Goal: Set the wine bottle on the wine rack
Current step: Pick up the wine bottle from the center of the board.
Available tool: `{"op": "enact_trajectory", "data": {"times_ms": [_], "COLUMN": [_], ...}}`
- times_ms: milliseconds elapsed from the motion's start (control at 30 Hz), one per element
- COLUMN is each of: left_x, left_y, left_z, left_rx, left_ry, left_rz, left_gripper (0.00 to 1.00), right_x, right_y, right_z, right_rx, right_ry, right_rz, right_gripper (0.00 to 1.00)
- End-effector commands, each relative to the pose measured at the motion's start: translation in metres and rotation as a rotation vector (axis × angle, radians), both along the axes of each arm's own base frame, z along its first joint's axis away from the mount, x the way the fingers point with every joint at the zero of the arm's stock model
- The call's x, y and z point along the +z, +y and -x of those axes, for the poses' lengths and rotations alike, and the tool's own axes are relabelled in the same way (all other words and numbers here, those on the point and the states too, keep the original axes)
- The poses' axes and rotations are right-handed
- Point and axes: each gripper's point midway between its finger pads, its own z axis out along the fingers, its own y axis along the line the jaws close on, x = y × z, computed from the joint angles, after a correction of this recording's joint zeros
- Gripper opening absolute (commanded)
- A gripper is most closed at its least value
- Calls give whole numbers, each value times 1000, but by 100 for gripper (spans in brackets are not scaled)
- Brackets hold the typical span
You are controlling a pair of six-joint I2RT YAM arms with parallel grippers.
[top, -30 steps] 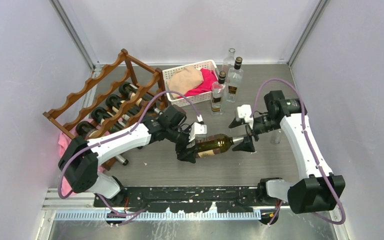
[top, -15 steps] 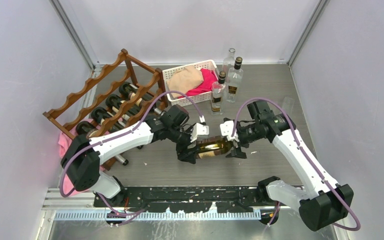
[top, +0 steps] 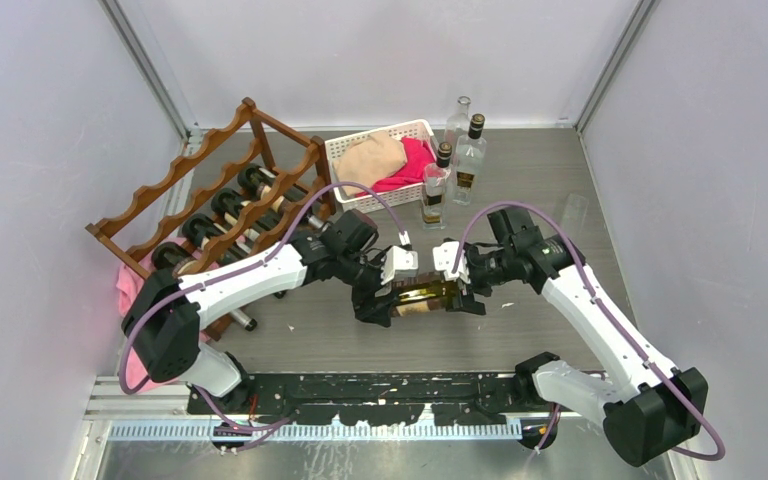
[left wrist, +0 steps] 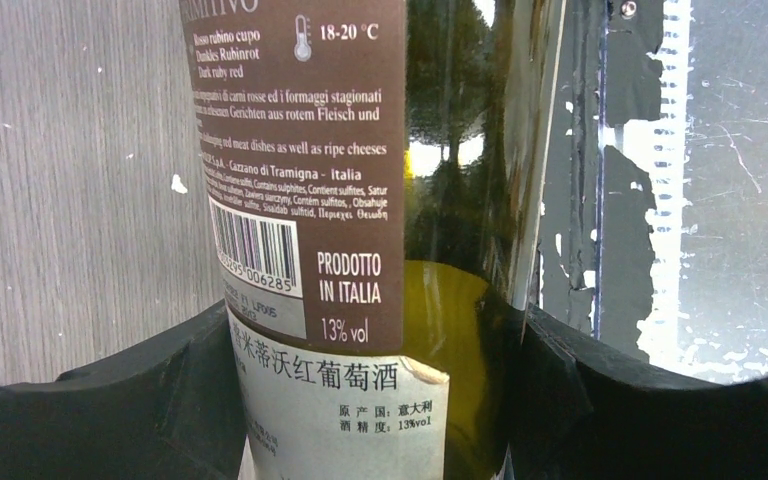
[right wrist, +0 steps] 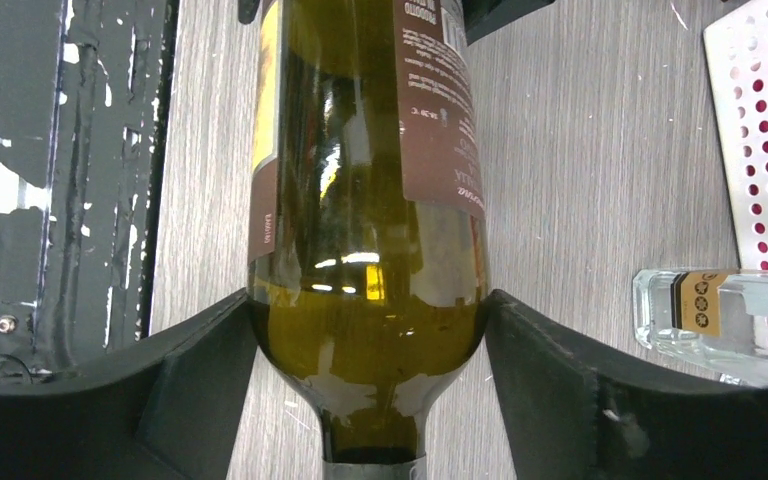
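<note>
A dark green wine bottle (top: pixel 422 293) with a brown label is tilted, neck end higher, held just above the table between both arms. My left gripper (top: pixel 385 295) is shut on its base end; in the left wrist view (left wrist: pixel 372 330) the black fingers (left wrist: pixel 160 390) press both sides of the labelled body (left wrist: pixel 360 200). My right gripper (top: pixel 460 285) is at the shoulder end; in the right wrist view (right wrist: pixel 367 310) its fingers (right wrist: pixel 200 370) touch both sides of the bottle (right wrist: pixel 360 200) just above the neck. The reddish-brown wine rack (top: pixel 210 190) stands at the left.
Several dark bottles (top: pixel 230 210) lie in the rack's lower tier. A pink cloth (top: pixel 130 290) lies under it. A white basket (top: pixel 380 160) with cloths stands at the back. Three clear bottles (top: pixel 438 185) stand beside it, one showing in the right wrist view (right wrist: pixel 720 310).
My right gripper has moved left along the bottle's neck to its shoulder, and its fingers now touch the glass. My left gripper has kept its hold and barely moved.
</note>
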Motion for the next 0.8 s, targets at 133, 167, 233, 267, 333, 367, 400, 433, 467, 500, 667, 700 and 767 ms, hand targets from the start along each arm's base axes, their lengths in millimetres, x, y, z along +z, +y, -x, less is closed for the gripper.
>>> {"op": "enact_trajectory", "data": {"times_ms": [133,167,233,267,333,367,400,433,467,500,667,700,767], "left_x": [46,44,40,39,39,40,42,45,46,48,57,59,67], "left_y": [-25,-23,-20,-19,-15,-14,-12,-10,-8,-6,7,9,17], "left_z": [-8,-9,-10,-12,-13,-14,-15,-15,-15,-15,-12,-12,-11], "left_rx": [-60,-53,-36,-29,-23,-16,-13,-9,-5,-1,10,15,26], "left_ry": [-102,-104,-116,-130,-163,-179,-193,-204,-216,-226,-259,-268,-295], "left_rz": [161,153,135,131,136,137,144,146,146,145,134,130,131], "left_gripper": [16,25,59,72,93,99,99,100,100,100,100,100,100], "right_x": [18,19,23,25,29,30,30,30,30,30,29,29,28], "right_y": [7,6,6,6,6,6,6,6,5,6,5,4,4], "right_z": [-3,-3,-5,-6,-7,-7,-7,-7,-7,-6,-3,-4,-3], "right_rx": [5,0,-37,-56,-86,-98,-109,-122,-132,-142,-198,-213,-232], "right_ry": [-45,-44,-34,-33,-36,-36,-33,-30,-26,-21,8,12,20], "right_rz": [-48,-49,-60,-65,-79,-87,-93,-100,-106,-113,-144,-148,-155], "right_gripper": [18,10,2,1,1,1,1,1,1,1,1,1,1]}}
